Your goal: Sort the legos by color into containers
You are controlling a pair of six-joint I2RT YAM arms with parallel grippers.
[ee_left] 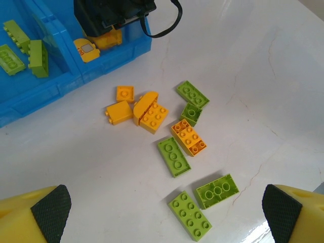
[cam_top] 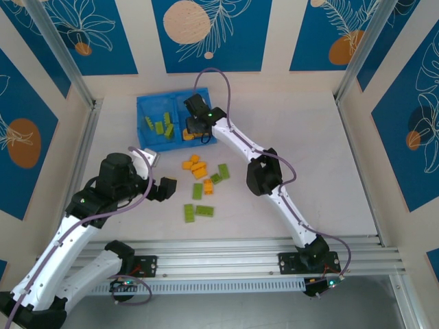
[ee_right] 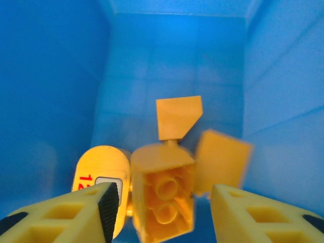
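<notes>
Right gripper [ee_right: 162, 202] parted around a loose orange-yellow plastic brick [ee_right: 163, 195], bottom centre, in the blue plastic tray [ee_right: 50, 76]; a crooked lift may hook it out; left gripper [ee_left: 166, 215] wide apart

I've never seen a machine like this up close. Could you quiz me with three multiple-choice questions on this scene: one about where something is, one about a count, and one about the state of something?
1. Where is the right hand?
A) over the tray's right compartment
B) over the loose bricks
C) off the table

2. How many green bricks lie loose on the table?
A) two
B) five
C) nine

3. The left hand is:
A) shut on a brick
B) shut, empty
C) open, empty

Answers:
1 A: the top view shows it over the tray's right half, where orange bricks lie.
2 B: the left wrist view shows five.
3 C: its fingers stand wide apart with nothing between them.
</notes>
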